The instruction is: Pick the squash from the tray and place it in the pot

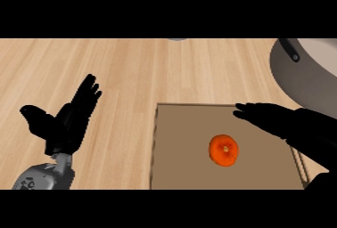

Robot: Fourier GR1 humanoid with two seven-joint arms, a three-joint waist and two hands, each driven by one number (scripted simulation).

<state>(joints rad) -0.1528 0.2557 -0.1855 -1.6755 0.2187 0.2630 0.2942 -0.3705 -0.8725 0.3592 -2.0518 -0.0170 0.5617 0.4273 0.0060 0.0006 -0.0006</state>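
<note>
1. Spreading across the whole view is the wooden counter (132, 71), light planks running near to far.
2. The tray (184, 151), a flat brown rectangle with a thin raised rim, lies on the counter at lower right and holds just one thing, the squash.
3. The pot (309, 80), grey with a dark handle fitting at its rim, sits at the upper right corner, beyond the tray's far right corner and partly cut off by the edge; part of its inside can be seen.
4. The right hand (283, 120) comes in from the right above the tray's far right part, fingers straight and a little apart, pointing left, holding nothing.
5. The left hand (69, 122) rests open over bare counter left of the tray, fingers up and together, thumb out to the left.
6. The squash (223, 150), orange and round with a paler centre, lies on the tray floor near its middle, below and slightly left of the right fingertips (240, 109), near them but apart, and well away from the left hand.
</note>
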